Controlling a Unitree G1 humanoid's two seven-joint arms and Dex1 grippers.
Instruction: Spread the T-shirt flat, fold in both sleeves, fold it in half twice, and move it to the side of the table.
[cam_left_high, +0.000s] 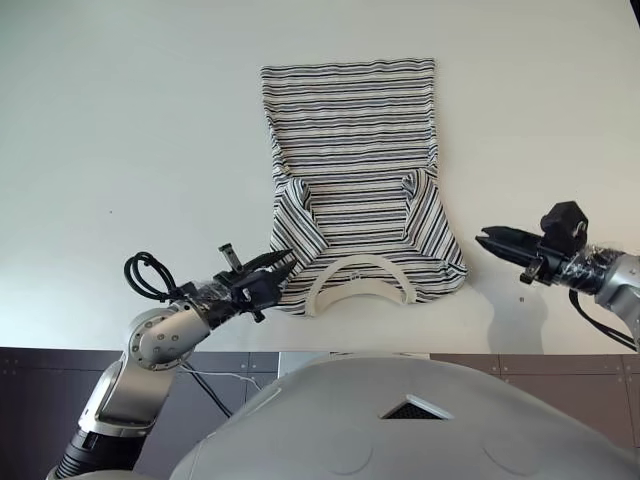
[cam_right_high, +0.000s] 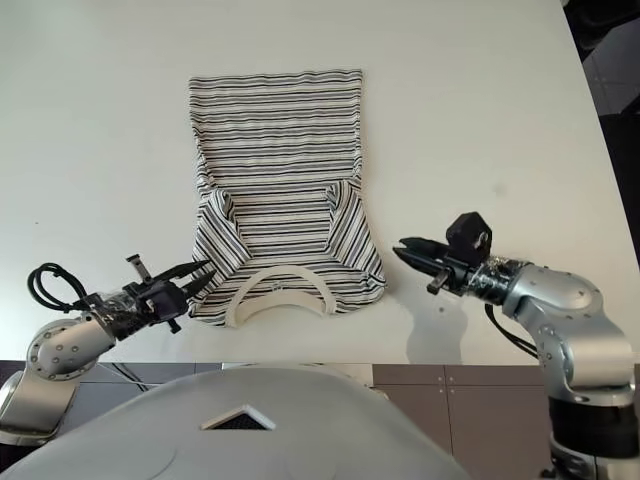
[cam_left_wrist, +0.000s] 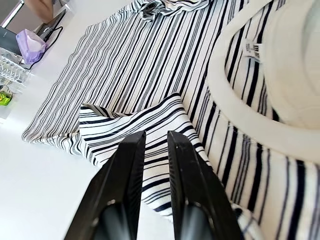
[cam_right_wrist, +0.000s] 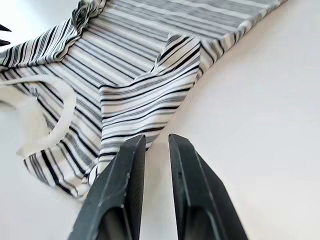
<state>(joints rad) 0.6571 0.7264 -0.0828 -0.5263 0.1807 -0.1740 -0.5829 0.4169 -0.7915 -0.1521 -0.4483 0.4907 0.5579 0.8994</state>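
Head views: you have the striped T-shirt lying flat on the white table, collar toward the robot and hem at the far side. The left sleeve and right sleeve are both folded in over the body. The left gripper sits at the shirt's near left corner, tips at the fabric edge, fingers parted and holding nothing. The right gripper hovers over bare table near the shirt's near right corner, apart from it, fingers slightly parted with nothing between them. Left wrist view: you see the two black fingers with a narrow gap, over the shirt edge by the folded left sleeve; whether they touch the cloth cannot be told. Right wrist view: the fingers show a narrow gap above the table, just off the striped edge, with the folded right sleeve beyond them.
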